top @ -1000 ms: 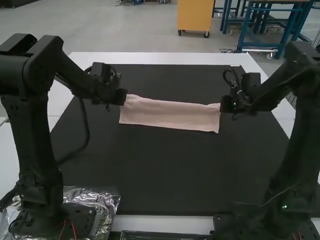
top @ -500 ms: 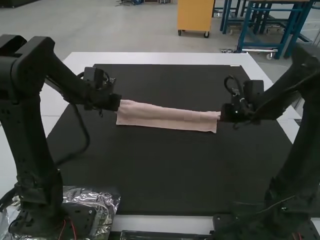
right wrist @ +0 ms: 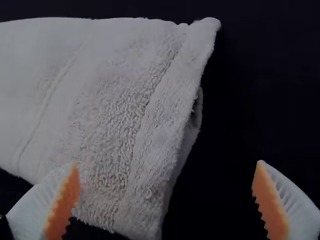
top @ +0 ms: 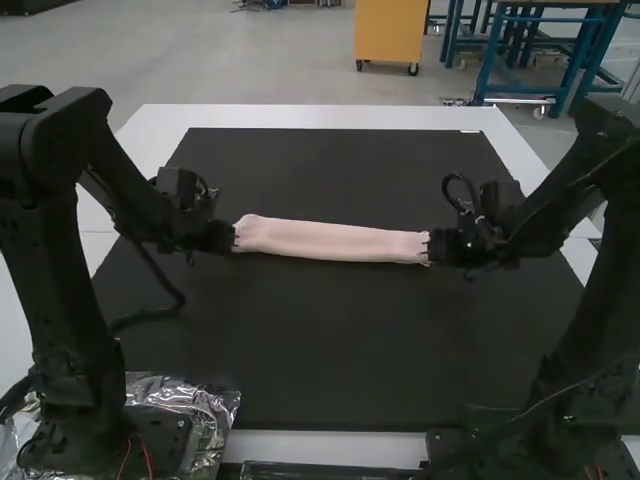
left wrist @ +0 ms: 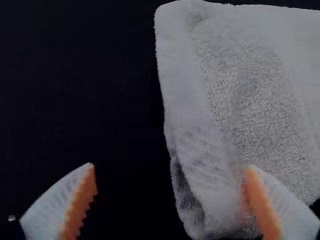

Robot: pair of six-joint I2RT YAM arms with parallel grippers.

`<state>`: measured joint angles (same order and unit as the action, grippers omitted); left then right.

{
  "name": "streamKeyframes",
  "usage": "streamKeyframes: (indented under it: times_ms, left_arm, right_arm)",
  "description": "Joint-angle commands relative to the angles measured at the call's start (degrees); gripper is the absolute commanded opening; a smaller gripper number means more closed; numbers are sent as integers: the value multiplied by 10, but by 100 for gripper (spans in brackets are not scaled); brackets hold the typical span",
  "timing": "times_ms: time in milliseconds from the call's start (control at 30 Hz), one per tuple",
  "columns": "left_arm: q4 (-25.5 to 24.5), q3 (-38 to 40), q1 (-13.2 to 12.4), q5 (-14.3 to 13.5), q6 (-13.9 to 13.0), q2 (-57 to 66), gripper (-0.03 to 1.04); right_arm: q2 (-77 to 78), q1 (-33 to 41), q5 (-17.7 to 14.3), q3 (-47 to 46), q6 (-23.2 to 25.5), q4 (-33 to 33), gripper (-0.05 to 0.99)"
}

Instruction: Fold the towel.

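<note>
We log a black mat (top: 330,350) mid-frame. Left arm (top: 60,270) at frame left, right arm (top: 595,290) at frame right: both bent high, forearms sloping inward and down. Towel (top: 330,241): folded strip, upper centre. At its ends, we find left gripper (top: 232,238) and right gripper (top: 431,246) released, fingers apart.

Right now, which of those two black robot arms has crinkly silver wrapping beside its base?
The left black arm: crinkled, shiny silver wrapping lies beside its base. The right black arm stands apart from it, across the black mat.
</note>
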<state>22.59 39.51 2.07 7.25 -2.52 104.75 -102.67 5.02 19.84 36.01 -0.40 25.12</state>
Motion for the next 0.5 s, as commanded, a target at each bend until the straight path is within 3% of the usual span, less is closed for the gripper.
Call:
streamKeyframes:
  times_ms: [0, 467]
  left_arm:
    - [5, 3, -4, -9, 0, -14, 98]
    - [13, 28, -9, -8, 21, -36, 98]
  right_arm:
    - [4, 3, -6, 15, 12, 5, 90]
    - [2, 26, -14, 45, 22, 13, 90]
